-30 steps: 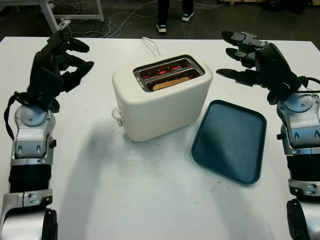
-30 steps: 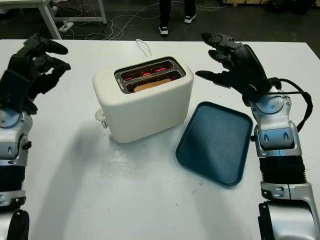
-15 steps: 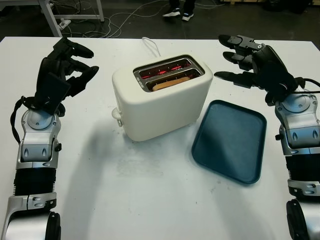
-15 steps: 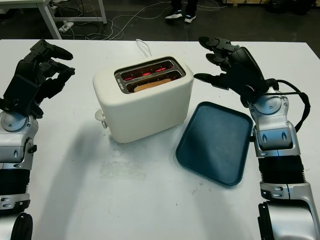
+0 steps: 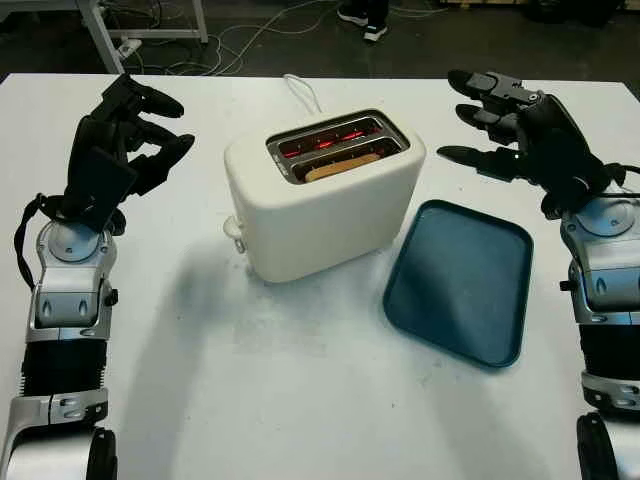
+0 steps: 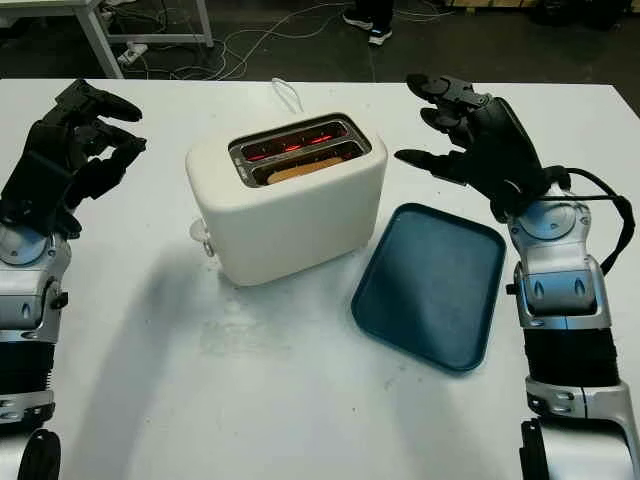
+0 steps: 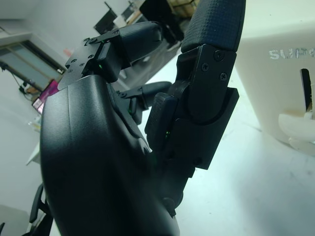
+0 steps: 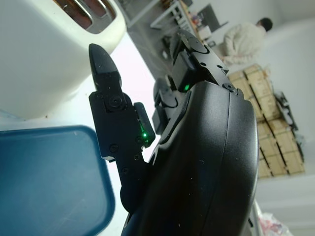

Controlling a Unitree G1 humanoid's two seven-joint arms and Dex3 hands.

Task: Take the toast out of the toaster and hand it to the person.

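Right hand (image 5: 520,135), open and holding nothing, hangs above the table (image 5: 300,400) just to the right of the toaster (image 5: 325,195) and beyond the far edge of the blue tray (image 5: 460,280). Left hand (image 5: 115,150) is raised on the toaster's other side, well apart from it, its fingers curled around nothing. A slice of toast (image 5: 340,167) sits low in the nearer slot, its top edge below the rim, while the elements glow red in the slot behind. Judged from this, the reach has yet to begin. Doing it well means bringing the right hand over the near slot from above, pinching the top edge of the toast across its thin faces, keeping fingertips off the hot inner walls, and lifting straight up so the slice does not jam. A person's feet (image 5: 365,20) show beyond the table's far edge.
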